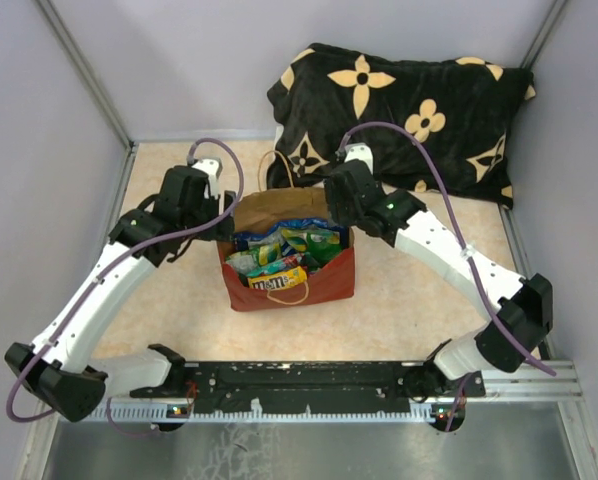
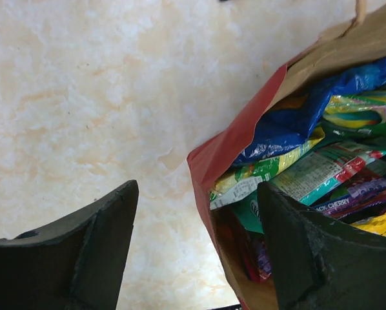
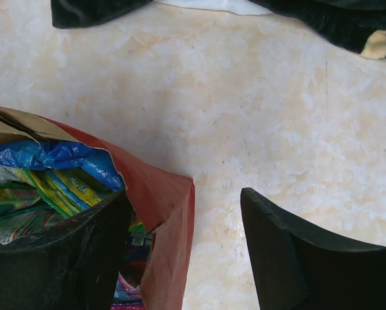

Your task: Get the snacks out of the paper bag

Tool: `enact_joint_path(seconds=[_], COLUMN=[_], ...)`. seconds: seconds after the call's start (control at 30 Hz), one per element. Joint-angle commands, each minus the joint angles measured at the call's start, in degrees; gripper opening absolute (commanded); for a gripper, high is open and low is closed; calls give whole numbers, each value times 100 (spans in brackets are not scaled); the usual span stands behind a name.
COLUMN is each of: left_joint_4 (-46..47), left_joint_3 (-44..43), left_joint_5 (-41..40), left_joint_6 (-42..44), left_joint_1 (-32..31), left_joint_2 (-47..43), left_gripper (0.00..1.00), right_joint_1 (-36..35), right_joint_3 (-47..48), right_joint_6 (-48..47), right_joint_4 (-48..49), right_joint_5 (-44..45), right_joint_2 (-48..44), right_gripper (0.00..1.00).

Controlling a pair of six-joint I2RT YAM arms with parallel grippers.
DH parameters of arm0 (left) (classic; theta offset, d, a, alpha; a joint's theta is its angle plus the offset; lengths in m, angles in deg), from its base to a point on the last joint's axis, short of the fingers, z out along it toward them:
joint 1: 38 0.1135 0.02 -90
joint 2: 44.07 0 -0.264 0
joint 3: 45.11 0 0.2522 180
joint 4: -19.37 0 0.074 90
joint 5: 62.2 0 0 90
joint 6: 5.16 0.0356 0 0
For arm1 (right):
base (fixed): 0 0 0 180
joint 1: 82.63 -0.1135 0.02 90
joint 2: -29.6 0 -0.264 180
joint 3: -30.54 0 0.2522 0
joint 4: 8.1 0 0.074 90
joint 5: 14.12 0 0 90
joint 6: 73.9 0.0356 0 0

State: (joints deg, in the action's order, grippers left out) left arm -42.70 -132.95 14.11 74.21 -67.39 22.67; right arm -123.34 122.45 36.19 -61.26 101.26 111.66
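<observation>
A pale marbled tabletop (image 1: 409, 300) carries one black flower-patterned pillow (image 1: 409, 100) at the upper right of the top view and one red paper bag (image 1: 319, 285) standing open at the centre. The snacks (image 1: 289, 255) all sit inside the bag: one yellow M&M's pack (image 1: 279, 281) at its lower edge, one blue bag (image 2: 296, 123), and green, teal and purple packets too overlapped to count. Two grippers flank the bag, the left gripper (image 2: 198, 188) and right gripper (image 3: 185, 195), each spread wide, holding nothing and straddling a bag wall, one finger over the snacks and one over the tabletop.
</observation>
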Motion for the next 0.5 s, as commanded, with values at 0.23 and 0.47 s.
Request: enact_joint_path(seconds=[0.23,0.47], left_joint_4=[-340,-347], left_joint_3=[-32,-264], left_joint_5=[-120,-2], left_joint_6=[-316,-318], left_joint_1=[-283,-356], left_joint_2=[120,189], left_gripper=[56,0], right_joint_1=[-27,-161], right_joint_3=[335,290], right_joint_6=[-142,-63], right_joint_4=[-100,-33], right_joint_5=[-16,-104], right_joint_2=[-124,-713], right_gripper=[62,93])
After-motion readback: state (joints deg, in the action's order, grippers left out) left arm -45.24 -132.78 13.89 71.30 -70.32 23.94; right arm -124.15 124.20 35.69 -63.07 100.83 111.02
